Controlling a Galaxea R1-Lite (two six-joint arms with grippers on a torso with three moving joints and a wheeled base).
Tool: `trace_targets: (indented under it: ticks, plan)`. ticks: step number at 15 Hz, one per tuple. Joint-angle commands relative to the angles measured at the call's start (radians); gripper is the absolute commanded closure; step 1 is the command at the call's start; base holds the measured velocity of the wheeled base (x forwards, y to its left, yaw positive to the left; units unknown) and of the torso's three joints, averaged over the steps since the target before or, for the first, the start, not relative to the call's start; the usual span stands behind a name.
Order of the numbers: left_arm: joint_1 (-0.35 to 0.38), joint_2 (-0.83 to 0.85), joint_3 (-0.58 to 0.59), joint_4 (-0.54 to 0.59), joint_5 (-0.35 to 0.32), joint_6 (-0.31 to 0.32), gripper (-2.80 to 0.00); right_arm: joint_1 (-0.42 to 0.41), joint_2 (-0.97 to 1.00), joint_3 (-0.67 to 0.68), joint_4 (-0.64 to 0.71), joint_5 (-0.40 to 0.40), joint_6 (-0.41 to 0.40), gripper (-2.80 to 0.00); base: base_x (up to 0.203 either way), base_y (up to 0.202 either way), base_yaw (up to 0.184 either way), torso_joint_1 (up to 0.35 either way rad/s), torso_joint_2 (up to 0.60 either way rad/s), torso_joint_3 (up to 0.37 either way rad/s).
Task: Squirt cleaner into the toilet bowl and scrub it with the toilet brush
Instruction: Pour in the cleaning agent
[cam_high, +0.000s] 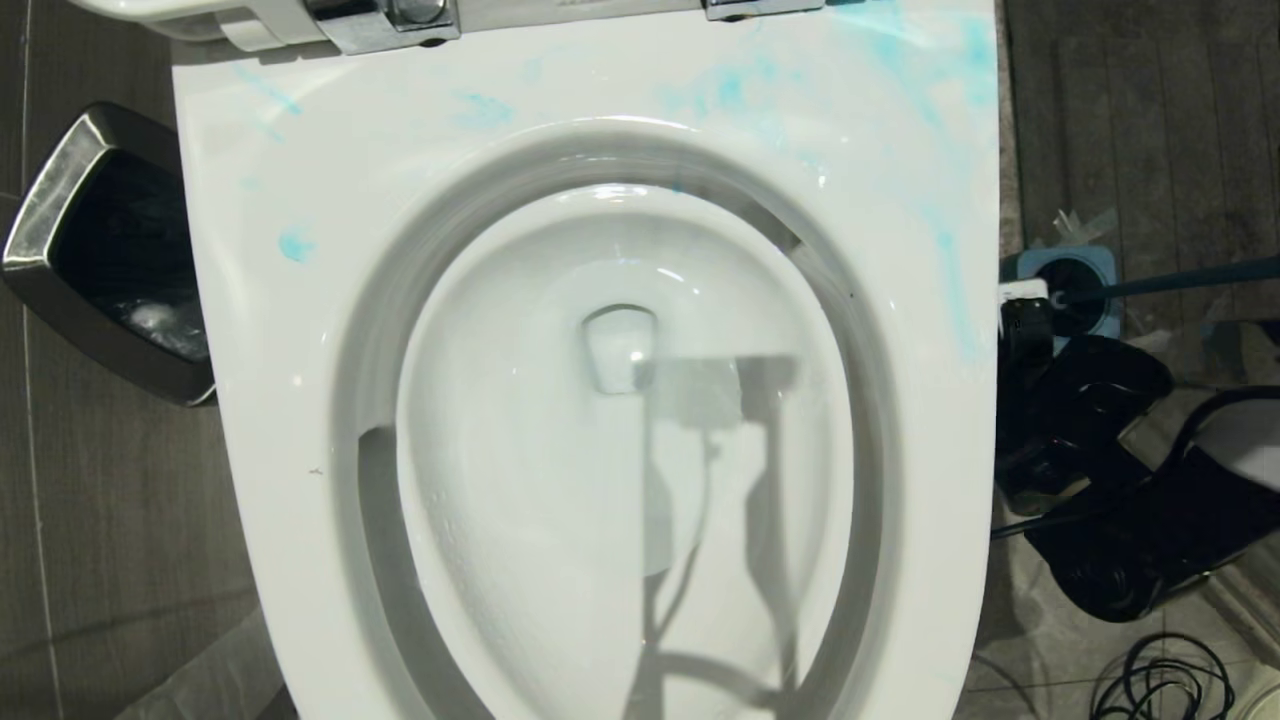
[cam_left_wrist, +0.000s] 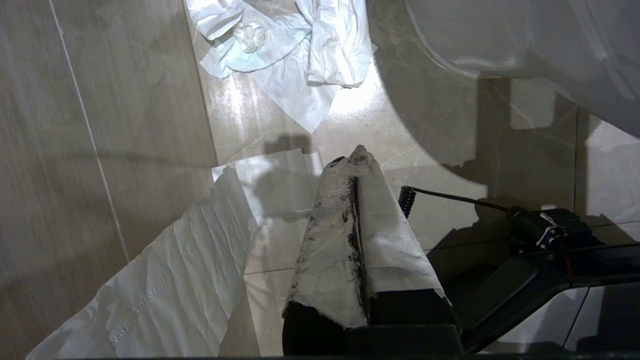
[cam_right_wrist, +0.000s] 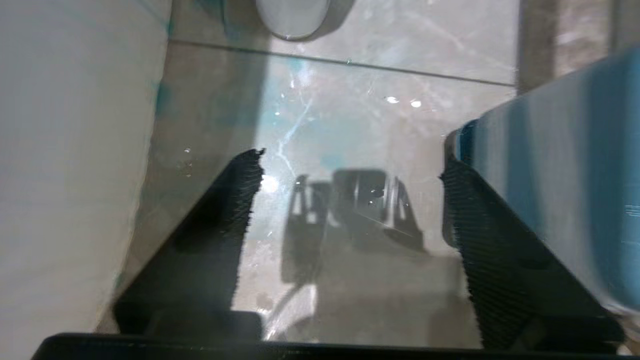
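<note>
The toilet bowl fills the middle of my head view, its oval basin open below me, blue smears across the rim from about twelve to three o'clock and one small dab at ten o'clock. At three o'clock, just past the rim on the floor, the toilet brush lies with its slim dusty-blue handle running out toward the edge and its head end at the blue-topped holder. I cannot see the cleaner bottle from any of my cameras.

My right gripper is low beside the toilet's outer wall, over wet floor tile streaked with blue; its two dark ridged fingers stand wide apart with nothing between them. The striped blue side of the holder sits against the outside of one finger. In the head view this arm shows as a dark mass at four o'clock.

My left gripper hangs parked over the floor beside the bowl's base, its fingers pressed together and wrapped in soiled white paper. More crumpled tissue lies on the tiles ahead of it.

A chrome-rimmed waste bin sits at nine o'clock of the bowl.
</note>
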Motion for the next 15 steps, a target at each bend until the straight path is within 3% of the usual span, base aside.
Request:
trace_targets:
  ticks: [1,5,12,15]
  plan:
    - [0.000,0.002,0.000,0.000,0.000,0.001,0.00,0.003,0.106,-0.088,-0.013,0.001,-0.024,-2.80,0.000,0.000,0.000,0.000,0.00,0.000]
    - [0.000,0.002,0.000,0.000,0.000,0.001,0.00,0.003,0.188,-0.248,-0.014,0.018,-0.042,-2.80,0.000,0.000,0.000,0.000,0.00,0.000]
    - [0.000,0.002,0.000,0.000,0.000,0.001,0.00,-0.012,0.292,-0.633,-0.014,0.189,-0.125,-2.80,0.000,0.000,0.000,0.000,0.00,0.000]
    - [0.000,0.002,0.000,0.000,0.000,0.001,0.00,-0.021,0.317,-0.764,-0.009,0.210,-0.147,-2.80,0.000,0.000,0.000,0.000,0.00,0.000]
